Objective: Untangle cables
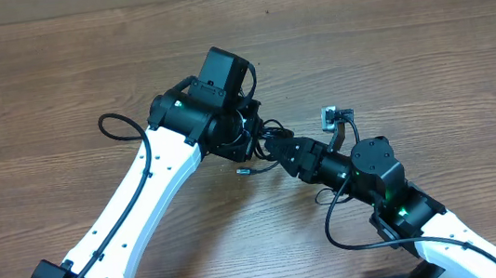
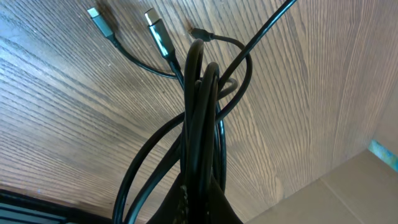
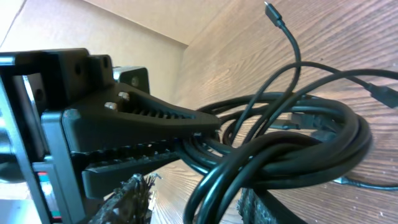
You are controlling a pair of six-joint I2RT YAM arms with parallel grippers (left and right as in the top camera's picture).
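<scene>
The cables (image 1: 268,127) are a tangled black bundle above the middle of the table, between my two grippers. My left gripper (image 1: 250,144) is shut on the bundle. In the left wrist view the cables (image 2: 200,112) rise from its jaws (image 2: 199,210), with three plug ends (image 2: 157,26) hanging above the wood beyond. My right gripper (image 1: 273,147) is open. In the right wrist view its fingers (image 3: 196,208) stand on either side of several looped strands (image 3: 311,143), and the left gripper's fingers (image 3: 180,124) clamp the same bundle.
A loose plug (image 1: 244,169) hangs just in front of the bundle. A silver camera (image 1: 329,116) with its wire sits on the right arm. Thicker arm cables loop at the left arm (image 1: 120,125) and the right arm (image 1: 333,227). Tiled floor (image 2: 336,193) borders the table's far edge.
</scene>
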